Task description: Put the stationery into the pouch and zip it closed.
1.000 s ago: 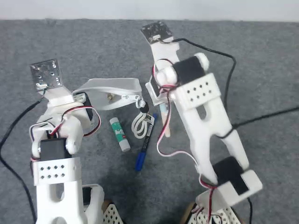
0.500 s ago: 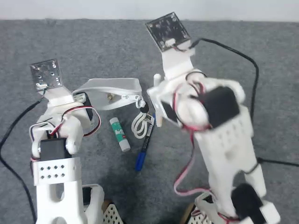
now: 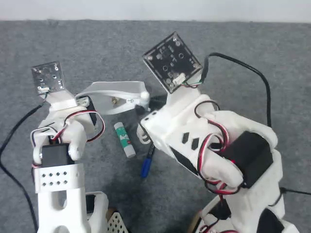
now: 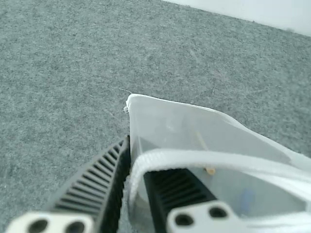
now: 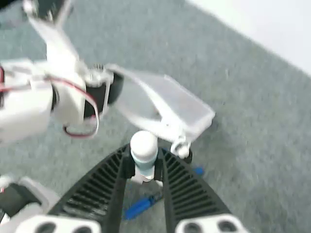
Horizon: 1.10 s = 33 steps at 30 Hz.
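Observation:
My left gripper point(image 4: 136, 150) is shut on the zipper edge of the translucent white pouch point(image 4: 194, 131), holding it off the carpet point(image 3: 112, 94). My right gripper point(image 5: 144, 158) is shut on a white pen with a teal band point(image 5: 144, 145). The pen's white tip point(image 3: 144, 97) stands right at the pouch's zipper end. On the carpet below lie a green and white glue stick point(image 3: 124, 140) and a blue pen point(image 3: 147, 162). The blue pen point(image 5: 138, 208) also shows between my right fingers. A white cord loop point(image 3: 142, 133) is partly hidden under the right arm.
The raised right arm point(image 3: 209, 145) covers much of the carpet's middle and right. A black cable point(image 3: 252, 77) runs behind it. The left arm point(image 5: 43, 97) stands beside the pouch. Bare grey carpet point(image 3: 97, 48) lies at the back, up to a white wall.
My right gripper has lifted the white pen off the carpet and risen toward the camera, bringing the pen to the pouch's zipper end. The left arm and pouch have stayed still.

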Motion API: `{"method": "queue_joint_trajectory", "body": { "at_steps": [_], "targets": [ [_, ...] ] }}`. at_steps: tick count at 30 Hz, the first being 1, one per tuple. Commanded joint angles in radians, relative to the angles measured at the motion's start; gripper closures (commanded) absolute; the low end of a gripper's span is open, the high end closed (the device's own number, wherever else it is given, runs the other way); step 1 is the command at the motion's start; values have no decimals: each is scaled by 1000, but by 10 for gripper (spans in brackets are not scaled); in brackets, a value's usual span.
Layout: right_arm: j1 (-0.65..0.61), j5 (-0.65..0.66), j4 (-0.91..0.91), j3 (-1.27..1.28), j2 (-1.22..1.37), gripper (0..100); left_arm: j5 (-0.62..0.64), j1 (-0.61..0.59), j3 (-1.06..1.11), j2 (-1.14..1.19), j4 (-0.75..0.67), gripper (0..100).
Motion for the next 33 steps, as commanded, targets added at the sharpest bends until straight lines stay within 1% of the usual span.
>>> {"method": "queue_joint_trajectory", "body": {
  "at_steps": [1, 5, 8, 17, 20, 22, 27, 30, 33],
  "targets": [
    [-7, 8, -87, -14, -33, 992, 17, -12, -18, -8, -12, 989],
    [-7, 8, -170, -11, -31, 992, 17, -12, -18, -8, -12, 989],
    [-7, 8, -260, 44, -33, 992, 17, -12, -16, -8, -12, 989],
    [1, 11, -596, 407, -42, 992, 17, -12, -16, -8, -12, 989],
    [31, 14, -684, 503, -42, 992, 17, -12, -16, -8, -12, 989],
    [38, 69, -728, 557, -42, 992, 17, -12, -16, -8, -12, 989],
    [31, 296, -748, 654, -44, 992, 17, -12, -16, -8, -12, 989],
    [31, 359, -751, 704, -44, 992, 15, -12, -16, -8, -12, 989],
    [31, 382, -751, 755, -44, 992, 17, -12, -16, -8, -12, 989]
  ]
}}
